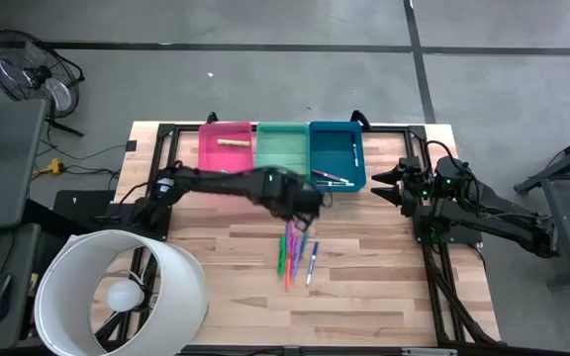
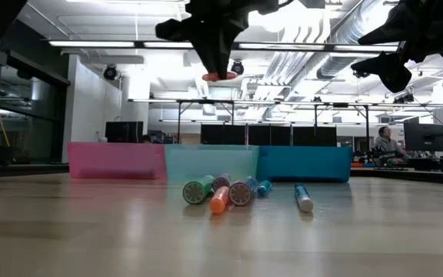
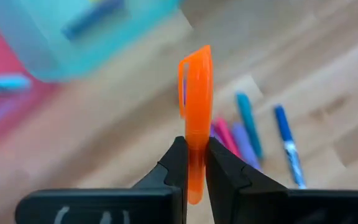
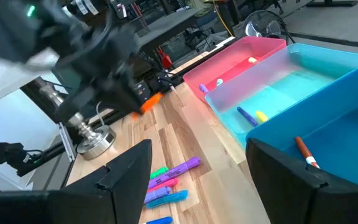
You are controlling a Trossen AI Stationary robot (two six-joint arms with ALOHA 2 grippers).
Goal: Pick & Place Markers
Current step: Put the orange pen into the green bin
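Markers (image 1: 296, 252): 6 on table, 1 orange marker (image 3: 196, 106) in left end effector (image 3: 191, 163).

Orange marker (image 3: 196, 106) held aloft, other markers (image 1: 295, 252) clustered on table

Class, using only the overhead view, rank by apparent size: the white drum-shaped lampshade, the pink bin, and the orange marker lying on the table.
1. White lampshade, largest, though likely nearer the camera.
2. Pink bin.
3. Orange marker, smallest by far.
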